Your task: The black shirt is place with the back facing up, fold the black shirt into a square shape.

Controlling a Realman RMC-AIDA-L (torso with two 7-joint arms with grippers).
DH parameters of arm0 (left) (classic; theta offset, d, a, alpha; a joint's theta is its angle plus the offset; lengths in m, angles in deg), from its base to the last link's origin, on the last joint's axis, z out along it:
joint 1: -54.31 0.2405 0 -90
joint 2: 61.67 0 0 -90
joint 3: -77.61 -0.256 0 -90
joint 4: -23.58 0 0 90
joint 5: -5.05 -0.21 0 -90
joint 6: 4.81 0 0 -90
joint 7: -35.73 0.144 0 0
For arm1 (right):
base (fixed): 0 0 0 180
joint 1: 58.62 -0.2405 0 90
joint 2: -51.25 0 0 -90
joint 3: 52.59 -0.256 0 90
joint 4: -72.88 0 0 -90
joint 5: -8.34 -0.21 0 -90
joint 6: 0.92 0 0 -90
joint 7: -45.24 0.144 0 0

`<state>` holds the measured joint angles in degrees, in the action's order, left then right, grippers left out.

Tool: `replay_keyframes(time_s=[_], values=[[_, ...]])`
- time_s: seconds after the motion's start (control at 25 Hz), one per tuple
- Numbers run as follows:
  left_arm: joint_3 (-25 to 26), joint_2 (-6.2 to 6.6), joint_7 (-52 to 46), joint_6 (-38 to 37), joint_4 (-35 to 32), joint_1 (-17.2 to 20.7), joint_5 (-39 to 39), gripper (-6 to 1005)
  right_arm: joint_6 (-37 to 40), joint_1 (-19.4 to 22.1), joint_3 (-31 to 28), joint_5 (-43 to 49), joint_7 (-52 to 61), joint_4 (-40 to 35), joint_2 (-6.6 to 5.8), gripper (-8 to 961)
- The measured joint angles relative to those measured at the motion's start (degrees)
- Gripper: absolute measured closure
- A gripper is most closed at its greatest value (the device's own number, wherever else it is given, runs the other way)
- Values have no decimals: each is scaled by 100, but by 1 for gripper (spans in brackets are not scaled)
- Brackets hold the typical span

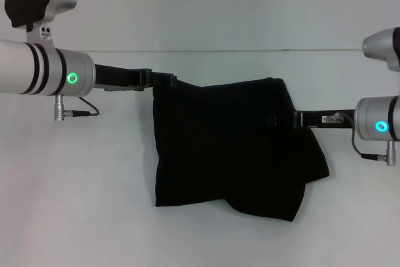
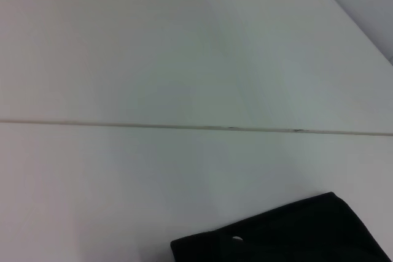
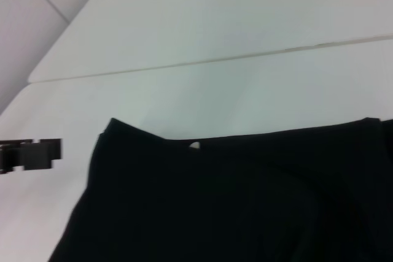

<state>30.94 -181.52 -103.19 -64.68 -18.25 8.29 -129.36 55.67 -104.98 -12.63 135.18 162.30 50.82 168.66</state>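
The black shirt (image 1: pixel 225 148) lies as a folded, roughly four-sided shape on the white table (image 1: pixel 75 204), with a sleeve flap sticking out at its lower right. My left gripper (image 1: pixel 170 80) is at the shirt's upper left corner. My right gripper (image 1: pixel 282 119) reaches onto the shirt's right edge. In the right wrist view the shirt (image 3: pixel 233 200) fills the lower part, and the left gripper (image 3: pixel 37 154) shows beside its corner with a strip of table between them. The left wrist view shows the shirt's far edge with both its corners.
A seam (image 1: pixel 250 50) runs across the white table behind the shirt. A small white speck (image 3: pixel 195 145) sits at the shirt's far edge. The table's edge (image 2: pixel 350 13) shows in the left wrist view.
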Motion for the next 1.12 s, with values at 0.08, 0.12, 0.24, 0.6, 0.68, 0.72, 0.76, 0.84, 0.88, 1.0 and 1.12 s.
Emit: replay_keyframes(time_s=[0.08,0.12,0.24,0.6,0.68,0.72,0.76,0.84,0.88,1.0,1.12], values=[[2,6,10,13,-1,2,1,90,-148,-35,2,3,-30,89,32,475],[2,11,14,21,-2,5,2,90,-216,-50,4,5,-57,118,54,519],[2,22,20,30,-4,14,0,90,-259,-62,-15,-4,-230,127,119,608],[0,37,24,24,-9,59,-13,90,-236,-48,-47,-382,-584,41,49,877],[8,44,24,14,-10,80,-23,90,-200,-72,-45,-391,-572,-17,7,937],[13,45,23,11,-10,86,-23,90,-178,-88,-39,-391,-554,-61,-9,937],[14,45,22,7,-10,93,-24,90,-151,-103,-33,-391,-542,-109,-14,937],[44,45,21,5,-10,102,-35,90,-101,-138,-28,-391,-534,-197,-21,936],[69,46,21,5,-8,109,-42,90,-83,-158,-25,-391,-528,-229,-23,936],[137,45,24,1,2,137,-46,90,-56,-210,-13,-386,-461,-274,-38,937],[150,44,24,-5,4,167,-43,90,-54,-235,13,-363,-410,-230,-49,937]])
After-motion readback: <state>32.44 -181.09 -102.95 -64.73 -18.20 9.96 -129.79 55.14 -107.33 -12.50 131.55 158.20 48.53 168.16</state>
